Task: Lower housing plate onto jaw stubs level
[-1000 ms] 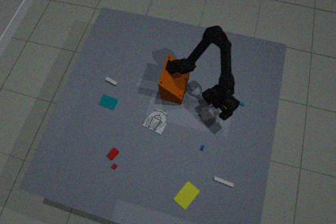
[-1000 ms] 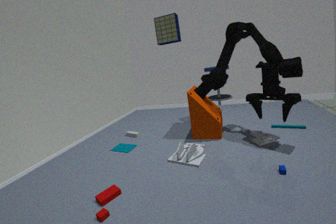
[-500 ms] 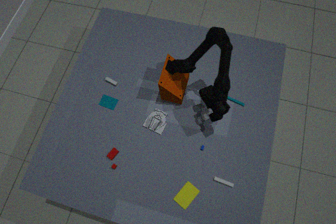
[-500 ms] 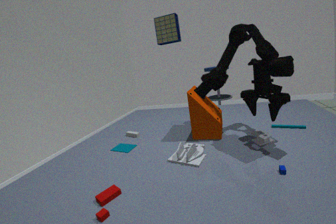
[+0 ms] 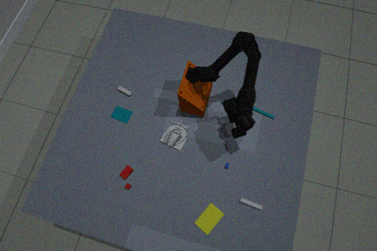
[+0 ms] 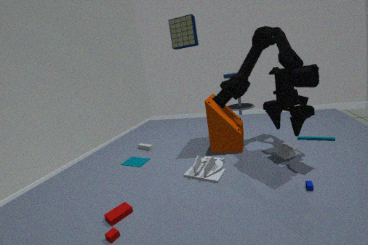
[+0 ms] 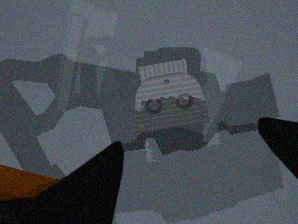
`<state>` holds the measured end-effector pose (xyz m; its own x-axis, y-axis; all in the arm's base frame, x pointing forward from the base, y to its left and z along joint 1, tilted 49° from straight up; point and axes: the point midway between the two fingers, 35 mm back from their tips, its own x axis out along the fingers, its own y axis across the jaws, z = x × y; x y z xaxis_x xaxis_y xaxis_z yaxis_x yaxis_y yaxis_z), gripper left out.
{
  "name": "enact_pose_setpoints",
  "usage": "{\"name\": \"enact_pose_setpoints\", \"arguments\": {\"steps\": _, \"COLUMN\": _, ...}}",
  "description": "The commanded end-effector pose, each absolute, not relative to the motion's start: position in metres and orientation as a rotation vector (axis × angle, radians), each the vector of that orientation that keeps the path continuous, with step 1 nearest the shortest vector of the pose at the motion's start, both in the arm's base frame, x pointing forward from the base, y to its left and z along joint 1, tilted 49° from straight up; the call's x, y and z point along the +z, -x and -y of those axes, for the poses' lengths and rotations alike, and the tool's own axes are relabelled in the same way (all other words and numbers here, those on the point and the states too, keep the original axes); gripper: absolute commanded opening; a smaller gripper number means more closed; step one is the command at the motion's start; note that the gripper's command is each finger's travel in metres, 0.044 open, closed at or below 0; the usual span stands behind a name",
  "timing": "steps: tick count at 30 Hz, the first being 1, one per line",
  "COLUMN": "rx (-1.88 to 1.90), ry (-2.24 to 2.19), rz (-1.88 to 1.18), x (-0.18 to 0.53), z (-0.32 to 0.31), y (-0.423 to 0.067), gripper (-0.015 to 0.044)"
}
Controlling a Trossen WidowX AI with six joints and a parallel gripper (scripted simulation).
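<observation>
The housing plate (image 5: 225,130) (image 6: 288,152) (image 7: 169,92), pale and ribbed with two round rings, lies on the floor mat in the arm's shadow. The white base (image 5: 179,147) (image 6: 216,179) lies apart from it, in front of the orange arm mount. Two pointed jaws (image 5: 173,138) (image 6: 209,167) lie side by side on the base, uncovered. Their pins and stubs are too small to make out. My gripper (image 6: 287,131) (image 7: 188,136) is open and empty, pointing down above the housing plate, with clear height between. In the wrist view the plate shows beyond the fingertips, nearer the left finger.
The orange mount (image 5: 186,98) (image 6: 225,134) stands between arm and base. A teal bar (image 5: 264,112) (image 6: 316,138) lies beyond the gripper. A blue block (image 5: 226,165) (image 6: 309,186) lies in front of the housing plate. Red blocks, a yellow tile (image 5: 209,219), a teal tile (image 5: 121,114) and white bars lie farther out.
</observation>
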<state>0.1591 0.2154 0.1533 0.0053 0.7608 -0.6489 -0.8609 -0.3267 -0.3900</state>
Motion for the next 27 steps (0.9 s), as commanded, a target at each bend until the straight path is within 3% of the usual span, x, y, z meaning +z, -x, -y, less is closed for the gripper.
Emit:
{"name": "enact_pose_setpoints", "arguments": {"steps": 1, "rx": 1.653, "ry": 0.953, "rz": -0.164, "x": 0.133, "z": -0.232, "y": -0.156, "gripper": 0.0440}}
{"name": "enact_pose_setpoints", "arguments": {"steps": 27, "rx": 1.654, "ry": 0.952, "rz": -0.164, "x": 0.119, "z": -0.248, "y": -0.156, "gripper": 0.0440}}
